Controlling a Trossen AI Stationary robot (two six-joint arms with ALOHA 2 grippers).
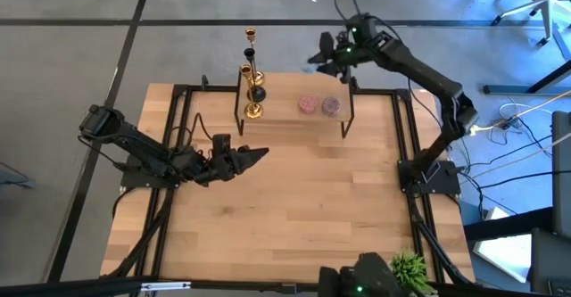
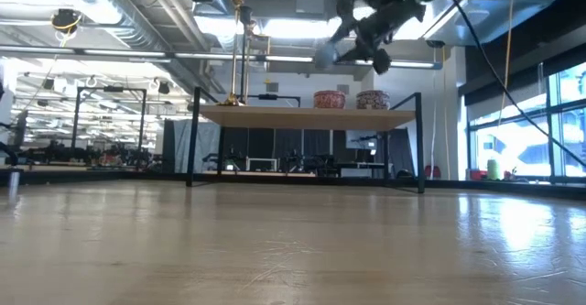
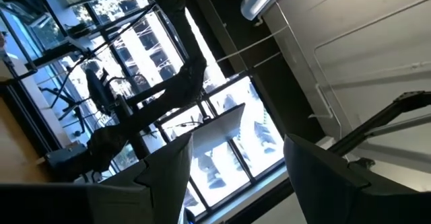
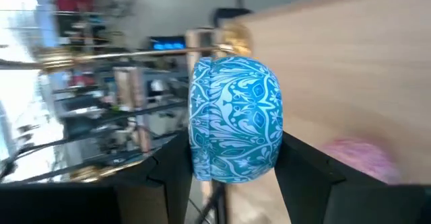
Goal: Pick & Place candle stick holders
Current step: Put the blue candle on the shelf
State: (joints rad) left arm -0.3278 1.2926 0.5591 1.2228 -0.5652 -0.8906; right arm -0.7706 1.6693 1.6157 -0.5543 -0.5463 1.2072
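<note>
Setting: robotics lab in an open industrial hall. Evidence: wooden counter (image 1: 294,208) in a black metal frame, exposed ceiling ducts (image 2: 128,16), strip lights (image 2: 275,26), more framed test stations (image 2: 82,140) behind, loose cables (image 1: 522,154) on grey floor, large windows (image 2: 549,122).

Left arm raised and bent over the left part of the worktop, left end effector (image 1: 254,155) pointing toward the middle, fingers (image 3: 161,177) apart with nothing between. Right arm stretched long toward the far side, right end effector (image 1: 321,54) up high, fingers squeezing a blue patterned tin (image 4: 236,120).
</note>
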